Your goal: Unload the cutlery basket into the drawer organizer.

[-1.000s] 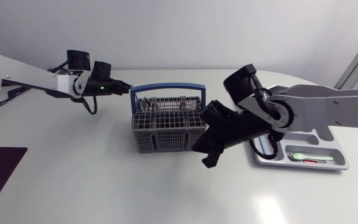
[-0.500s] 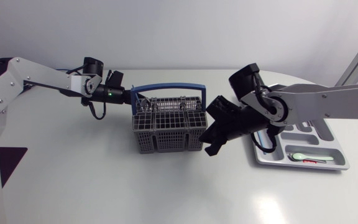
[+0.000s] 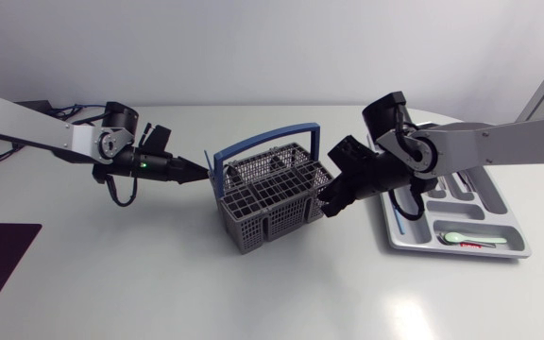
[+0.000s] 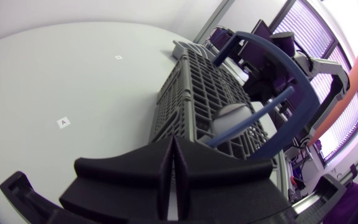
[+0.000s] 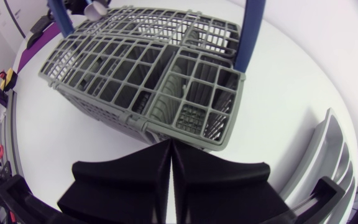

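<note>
grey plastic mesh basket (image 3: 270, 203), blue hoop handle (image 3: 263, 140) upright: stands skewed on the white table (image 3: 159, 274), near the middle, between the two grippers. contents: dark pieces show in the far compartments, kind not clear; near compartments look bare in the right wrist view.

left gripper (image 3: 204, 173): fingers pressed flat together, nothing between them. tip at the basket's left end, just by the foot of the handle; whether it touches cannot be told. in the left wrist view the closed tip (image 4: 174, 149) points along the basket's long side.

right gripper (image 3: 328, 205): fingers closed against each other, holding nothing. tip at the basket's near long wall, close to its right corner, at or just short of contact. in the right wrist view the seam of the fingers (image 5: 169, 148) points at the top rim of that wall.

grey organizer (image 3: 518, 253): flat on the table to the right of the basket, apart from it, partly under the right arm. holds a pale green spoon (image 3: 461, 237) in its near compartment, with a small red item (image 3: 470, 246) just beside it.
</note>
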